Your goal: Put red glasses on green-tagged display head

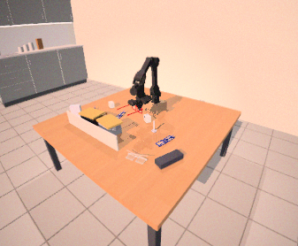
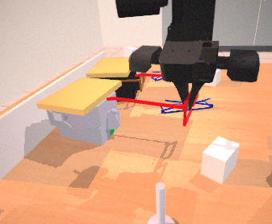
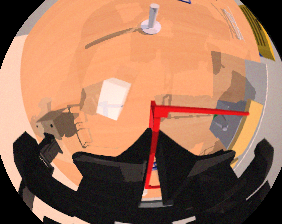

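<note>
The grey display head (image 2: 87, 126) (image 3: 219, 136) with the green tag (image 2: 112, 131) stands under a yellow slab (image 2: 81, 94). My gripper (image 2: 189, 105) (image 3: 152, 131) is shut on the red glasses (image 2: 148, 102) (image 3: 202, 110) at their front frame, above the table and to the right of the heads in the exterior view. Both temples point toward the heads. The nearer temple's tip overlaps the grey head's slab in the wrist view; whether it touches is unclear. The other head (image 2: 127, 89), black, wears brown glasses (image 2: 142, 84) and is partly hidden behind the grey one.
A white block (image 1: 147, 118) (image 2: 220, 159) (image 3: 113, 98) and a white post (image 1: 154, 126) (image 2: 161, 201) (image 3: 153, 17) stand near the heads. A pale board (image 1: 91, 129) runs behind them. Blue glasses (image 1: 165, 141), clear glasses (image 1: 136, 157) and a dark case (image 1: 169, 159) lie on the table.
</note>
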Tool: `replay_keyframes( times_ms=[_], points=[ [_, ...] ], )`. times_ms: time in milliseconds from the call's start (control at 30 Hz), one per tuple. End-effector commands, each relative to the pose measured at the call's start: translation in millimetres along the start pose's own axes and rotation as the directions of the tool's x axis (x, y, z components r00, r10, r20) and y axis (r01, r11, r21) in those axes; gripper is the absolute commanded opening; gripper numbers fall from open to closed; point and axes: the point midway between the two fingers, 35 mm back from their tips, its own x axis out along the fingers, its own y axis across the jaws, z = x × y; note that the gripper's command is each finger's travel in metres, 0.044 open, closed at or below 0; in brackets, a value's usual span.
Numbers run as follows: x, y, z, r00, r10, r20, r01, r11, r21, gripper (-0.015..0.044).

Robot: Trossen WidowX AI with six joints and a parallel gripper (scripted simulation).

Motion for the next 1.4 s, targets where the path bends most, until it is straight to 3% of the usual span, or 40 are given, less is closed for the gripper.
replay_keyframes(
  times_ms=[0,1367],
  points=[
    [5.6,1.6,0.5,1.000,0.015,0.014,-0.015,1.000,0.000,0.0000],
    [31.3,1.3,3.7,1.000,0.018,0.022,-0.018,1.000,0.000,0.0000]
  ],
)
